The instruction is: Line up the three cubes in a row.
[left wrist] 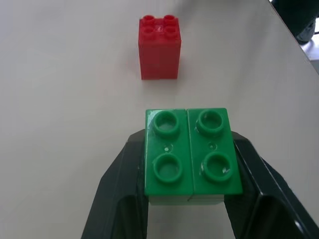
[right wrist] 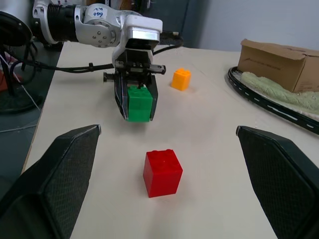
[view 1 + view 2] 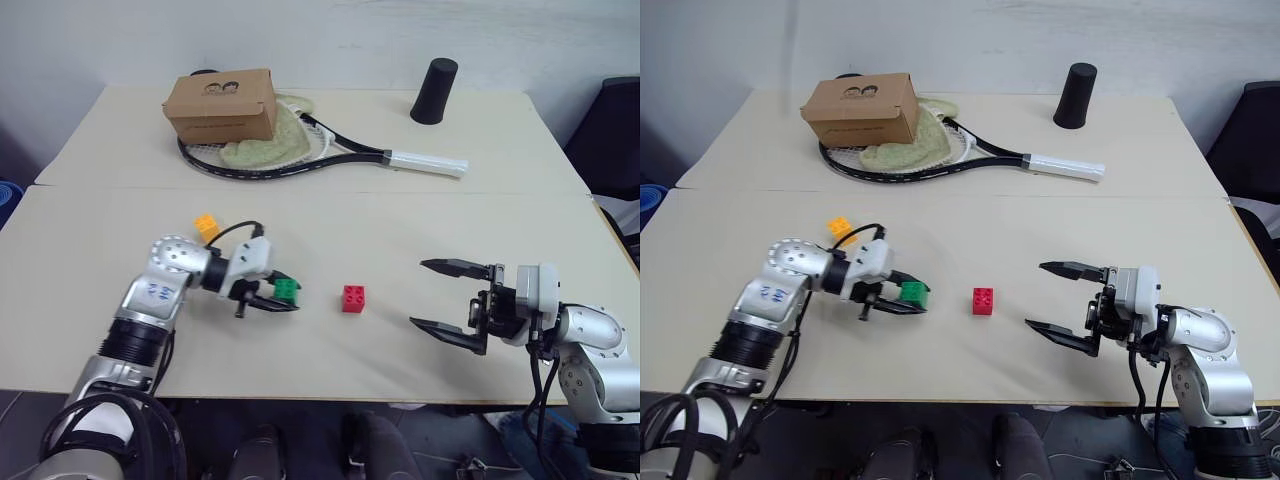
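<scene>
Now the left claw (image 3: 283, 297) is clenched on the green brick (image 3: 287, 289), its two black fingers (image 1: 119, 184) pressed against opposite sides of it, low over the pale bench (image 3: 400, 220) on the near left. Just to its right the red brick (image 3: 353, 298) sits alone on the bench, and the orange-yellow brick (image 3: 206, 226) lies a little farther back on the left, behind the left arm. Off to the near right, the right claw (image 3: 445, 297) hangs released with its fingers spread wide and pointing left toward the red brick, well apart from it.
</scene>
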